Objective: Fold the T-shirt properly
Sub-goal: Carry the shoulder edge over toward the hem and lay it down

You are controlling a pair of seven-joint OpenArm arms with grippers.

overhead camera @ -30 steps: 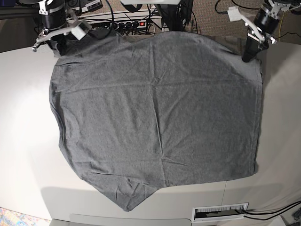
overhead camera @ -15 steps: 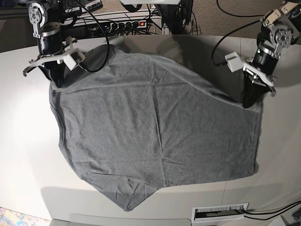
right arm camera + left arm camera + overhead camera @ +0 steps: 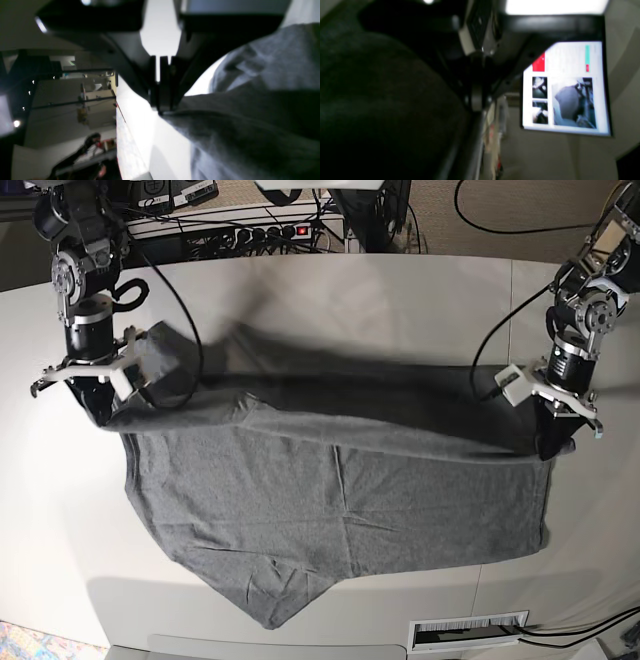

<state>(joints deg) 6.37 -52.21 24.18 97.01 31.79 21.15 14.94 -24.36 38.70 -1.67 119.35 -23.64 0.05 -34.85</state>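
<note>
The heather-grey T-shirt [image 3: 340,500] lies on the white table [image 3: 330,290], its far edge lifted and drawn over the body in a long fold. My left gripper [image 3: 553,448], on the base view's right, is shut on the shirt's far right corner. At the base view's left, my right gripper [image 3: 100,416] is shut on the far left corner. In the right wrist view the fingers [image 3: 163,82] press together on grey fabric [image 3: 250,120] well above the table [image 3: 150,135]. The left wrist view is dim, with dark cloth [image 3: 382,100] beside the gripper [image 3: 477,105].
A power strip [image 3: 290,230] and cables run behind the table's far edge. A slotted white vent [image 3: 468,632] sits at the front right. A lit monitor [image 3: 566,87] shows in the left wrist view. Black cables trail from both arms over the table.
Both grippers have moved from the far edge toward the front, carrying the shirt's far corners with them. The far part of the shirt has left the table and now folds over the body.
</note>
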